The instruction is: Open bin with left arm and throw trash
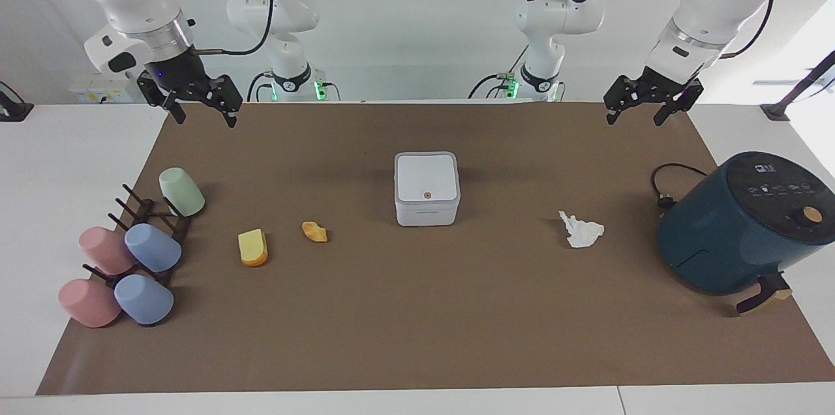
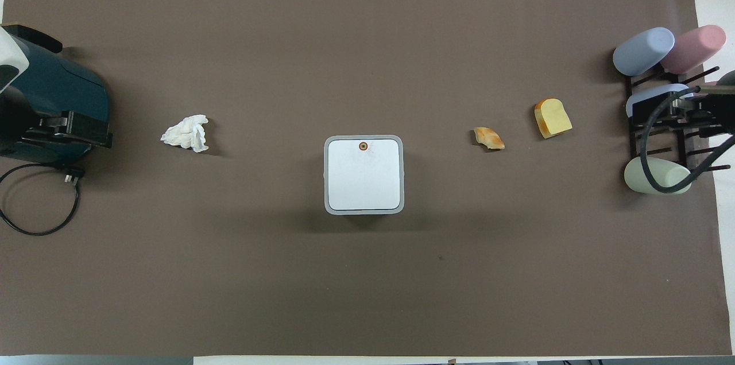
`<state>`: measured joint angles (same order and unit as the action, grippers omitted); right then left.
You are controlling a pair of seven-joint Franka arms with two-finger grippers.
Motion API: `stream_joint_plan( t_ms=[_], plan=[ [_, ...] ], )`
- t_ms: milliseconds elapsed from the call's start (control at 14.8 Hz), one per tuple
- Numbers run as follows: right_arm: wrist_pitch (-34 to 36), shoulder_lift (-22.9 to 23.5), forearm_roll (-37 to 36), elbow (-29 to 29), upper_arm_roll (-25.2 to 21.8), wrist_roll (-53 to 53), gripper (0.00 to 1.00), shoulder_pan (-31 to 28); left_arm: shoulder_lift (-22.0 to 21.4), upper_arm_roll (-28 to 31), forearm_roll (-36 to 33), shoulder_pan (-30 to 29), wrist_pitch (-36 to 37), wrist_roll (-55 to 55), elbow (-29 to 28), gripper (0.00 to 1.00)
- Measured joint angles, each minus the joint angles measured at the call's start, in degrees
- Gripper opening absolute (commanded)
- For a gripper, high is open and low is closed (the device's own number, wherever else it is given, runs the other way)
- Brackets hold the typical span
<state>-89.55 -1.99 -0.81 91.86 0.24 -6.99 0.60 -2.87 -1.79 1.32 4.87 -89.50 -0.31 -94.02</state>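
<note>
The bin (image 1: 426, 188) (image 2: 363, 175) is a pale square box at the middle of the brown mat, its white lid shut and the round button (image 2: 363, 146) facing up. Three bits of trash lie on the mat. A crumpled white tissue (image 1: 580, 230) (image 2: 185, 132) lies toward the left arm's end. A small orange scrap (image 1: 314, 231) (image 2: 489, 138) and a yellow wedge (image 1: 252, 246) (image 2: 552, 118) lie toward the right arm's end. My left gripper (image 1: 636, 116) hangs open and empty high over the mat. My right gripper (image 1: 205, 118) hangs likewise, open and empty.
A dark teal air fryer (image 1: 737, 226) (image 2: 51, 101) with its black cable (image 1: 665, 180) stands at the left arm's end. A dark rack with several pastel cups (image 1: 130, 252) (image 2: 660, 84) occupies the right arm's end. The brown mat (image 1: 417, 337) covers the white table.
</note>
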Motion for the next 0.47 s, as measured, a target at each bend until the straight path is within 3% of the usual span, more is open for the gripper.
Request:
stream_joint_plan(
  t_ms=[472],
  plan=[
    [0.0,-0.8,0.0,0.0,0.0,0.0,1.00,0.0,0.0,0.0,0.0,0.0,0.0,0.0,0.0,1.00]
  ],
)
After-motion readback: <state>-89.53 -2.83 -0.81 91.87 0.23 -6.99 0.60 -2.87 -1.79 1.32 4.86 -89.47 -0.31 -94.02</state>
